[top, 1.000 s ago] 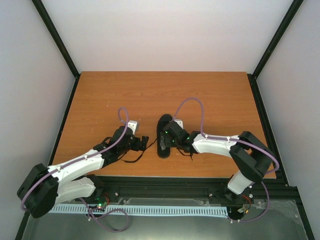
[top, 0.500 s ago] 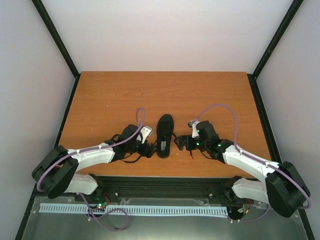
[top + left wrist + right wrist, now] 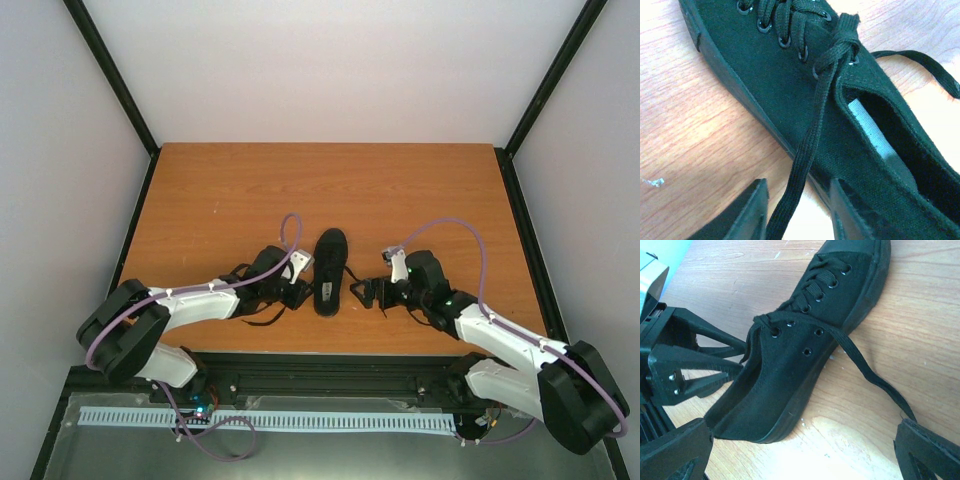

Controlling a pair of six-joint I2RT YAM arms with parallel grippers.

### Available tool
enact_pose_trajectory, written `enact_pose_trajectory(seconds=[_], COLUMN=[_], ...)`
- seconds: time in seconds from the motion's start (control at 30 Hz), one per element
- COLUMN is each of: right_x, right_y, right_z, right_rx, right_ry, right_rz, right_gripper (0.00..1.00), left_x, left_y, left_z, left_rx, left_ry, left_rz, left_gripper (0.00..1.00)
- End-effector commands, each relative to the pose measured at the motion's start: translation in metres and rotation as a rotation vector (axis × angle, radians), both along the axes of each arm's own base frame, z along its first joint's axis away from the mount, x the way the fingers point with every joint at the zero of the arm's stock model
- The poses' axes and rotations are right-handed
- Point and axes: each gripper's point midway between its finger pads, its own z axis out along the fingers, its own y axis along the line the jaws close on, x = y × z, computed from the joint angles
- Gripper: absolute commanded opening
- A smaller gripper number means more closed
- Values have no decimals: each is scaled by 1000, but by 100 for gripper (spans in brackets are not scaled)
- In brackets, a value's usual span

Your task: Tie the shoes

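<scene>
The shoe, a black low-top sneaker [image 3: 331,268], lies at the table's near middle, toe pointing away. In the left wrist view the shoe [image 3: 765,80] shows a pale label inside. A black lace [image 3: 812,125] runs from the top eyelets down between my left gripper's fingers [image 3: 751,210]. The left gripper [image 3: 796,196] [image 3: 299,293] sits at the shoe's left side, jaws narrowed, with gaps beside the lace. My right gripper [image 3: 363,292] [image 3: 800,457] stands wide open by the heel [image 3: 755,415]. The other lace [image 3: 865,367] trails toward its right finger [image 3: 930,452].
Slack lace [image 3: 262,316] lies on the wooden table [image 3: 220,200] below the left gripper. A black rail [image 3: 330,362] runs along the near edge. The left gripper [image 3: 690,365] shows beyond the shoe in the right wrist view. Grey walls enclose the table.
The left gripper moved right to the shoe's side and its jaws narrowed around the lace. The right gripper drew back off the shoe to its right and stayed wide open.
</scene>
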Motion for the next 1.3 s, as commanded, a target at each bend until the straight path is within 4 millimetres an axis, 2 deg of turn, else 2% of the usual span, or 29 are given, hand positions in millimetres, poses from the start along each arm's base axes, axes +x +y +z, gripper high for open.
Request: enact_pose_trajectory(seconds=[0.0, 0.3, 0.43, 0.57, 0.63, 0.73, 1.0, 1.27], right_x=[3, 5, 2, -2, -3, -2, 0, 7], right_y=[-4, -36, -45, -52, -52, -56, -58, -48], right_z=[4, -19, -28, -39, -41, -45, -55, -68], right_rx=[26, -114, -156, -183, -186, -213, -291, -364], right_ry=[-21, 33, 77, 110, 120, 127, 143, 148], right_rz=[-34, -187, -224, -257, -261, -276, -276, -260], right_gripper=[100, 100, 100, 99, 98, 96, 78, 61], left_x=[12, 14, 17, 17, 16, 16, 21, 28], left_y=[-12, -25, -23, -24, -25, -26, -32, -49], left_z=[16, 15, 15, 19, 22, 28, 60, 66], left_rx=[-25, -40, -25, -38, -50, -73, -145, -165], left_ry=[-56, -36, -42, -48, -50, -60, -120, -116], left_rz=[-5, -48, -31, -31, -33, -31, -27, -69], left_gripper=[32, 31, 16, 5, 1, 1, 1, 1])
